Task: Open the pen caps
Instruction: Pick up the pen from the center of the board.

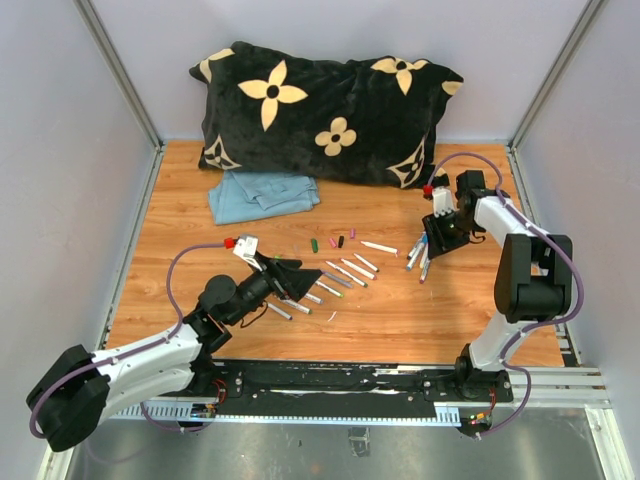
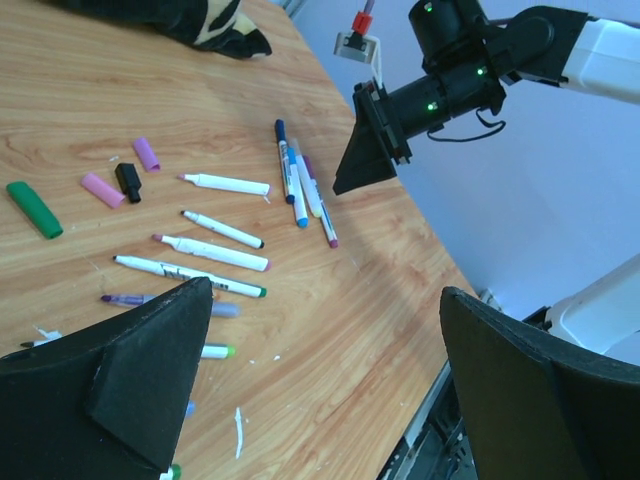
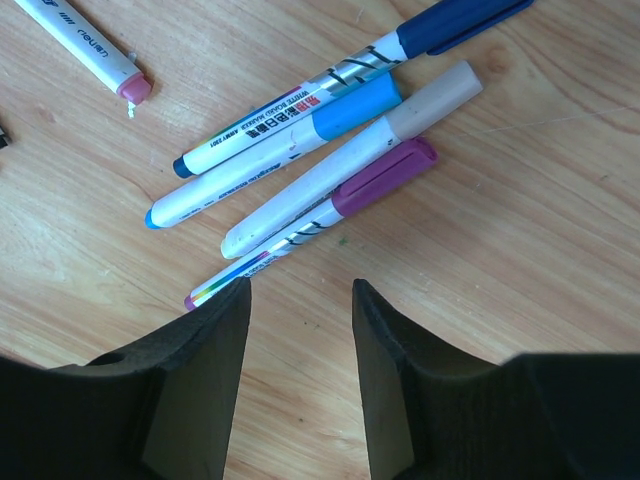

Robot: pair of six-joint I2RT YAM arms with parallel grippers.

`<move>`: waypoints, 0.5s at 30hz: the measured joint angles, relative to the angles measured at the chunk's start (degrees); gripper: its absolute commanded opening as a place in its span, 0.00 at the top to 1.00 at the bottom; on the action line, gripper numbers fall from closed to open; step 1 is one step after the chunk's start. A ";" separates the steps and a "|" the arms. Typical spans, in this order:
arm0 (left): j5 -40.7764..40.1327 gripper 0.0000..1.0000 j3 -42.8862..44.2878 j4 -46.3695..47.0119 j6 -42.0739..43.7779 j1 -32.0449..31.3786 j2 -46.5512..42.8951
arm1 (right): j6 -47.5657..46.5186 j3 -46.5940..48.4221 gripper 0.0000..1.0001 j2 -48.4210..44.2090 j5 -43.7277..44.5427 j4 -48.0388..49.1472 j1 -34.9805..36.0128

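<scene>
Four loose pen caps lie in a row on the wood: green (image 2: 34, 209), pink (image 2: 102, 189), black (image 2: 128, 181) and purple (image 2: 146, 153). Several uncapped white pens (image 1: 345, 272) lie beside them, near my left gripper (image 2: 325, 295), which is wide open and holds nothing. Four pens with caps on form a cluster (image 1: 418, 255). Their caps are dark blue (image 3: 465, 20), light blue (image 3: 355, 108), grey (image 3: 435, 100) and purple (image 3: 385, 175). My right gripper (image 3: 300, 287) hovers open just beside the purple-capped pen, with bare wood between its fingers.
A black pillow (image 1: 330, 110) with cream flowers fills the back of the table, and a folded blue cloth (image 1: 262, 193) lies in front of it on the left. Several uncapped pens lie left of the capped cluster. Walls enclose the table on three sides.
</scene>
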 measured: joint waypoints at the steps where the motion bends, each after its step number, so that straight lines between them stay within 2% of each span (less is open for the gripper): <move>1: 0.00 0.01 0.00 0.52 -0.11 0.00 0.09 | -0.02 0.00 0.54 0.09 0.00 -0.04 0.00; 15: 0.26 0.01 -0.66 2.78 -1.49 0.00 0.94 | 0.13 0.00 0.62 2.67 -0.46 -0.09 0.00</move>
